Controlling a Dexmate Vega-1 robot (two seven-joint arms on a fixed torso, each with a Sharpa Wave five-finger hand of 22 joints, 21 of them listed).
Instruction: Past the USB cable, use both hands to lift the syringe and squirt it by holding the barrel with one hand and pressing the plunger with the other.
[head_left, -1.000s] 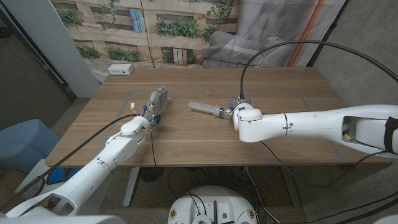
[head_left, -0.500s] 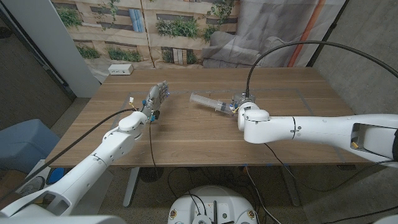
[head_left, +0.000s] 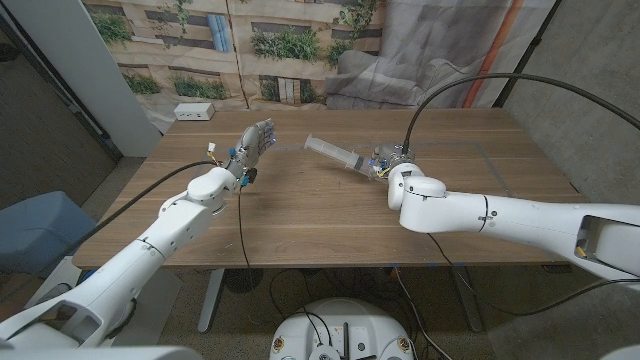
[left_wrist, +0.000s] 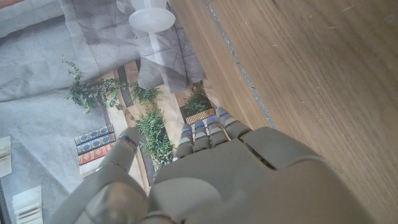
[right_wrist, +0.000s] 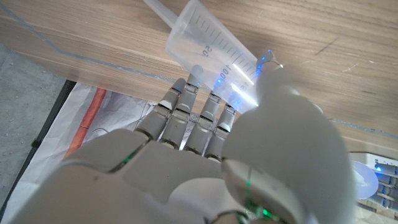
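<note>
My right hand (head_left: 386, 163) grips the clear syringe (head_left: 335, 153) by its barrel and holds it above the wooden table (head_left: 300, 215), slightly tilted. The plunger end points toward my left hand (head_left: 254, 142). In the right wrist view my fingers (right_wrist: 186, 109) and thumb wrap the marked barrel (right_wrist: 211, 53). My left hand is raised off the table a short way from the plunger end, fingers loosely apart and holding nothing. In the left wrist view the white plunger disc (left_wrist: 151, 18) faces that hand (left_wrist: 217, 168) across a gap.
A white power strip (head_left: 194, 111) lies at the table's far left corner. Faint blue tape lines (head_left: 490, 155) mark the tabletop. A printed backdrop and grey sheeting hang behind the far edge. Black cables trail from both arms.
My right hand has raised the syringe off the table. My left hand has lifted and moved toward the far side, nearer the plunger end.
</note>
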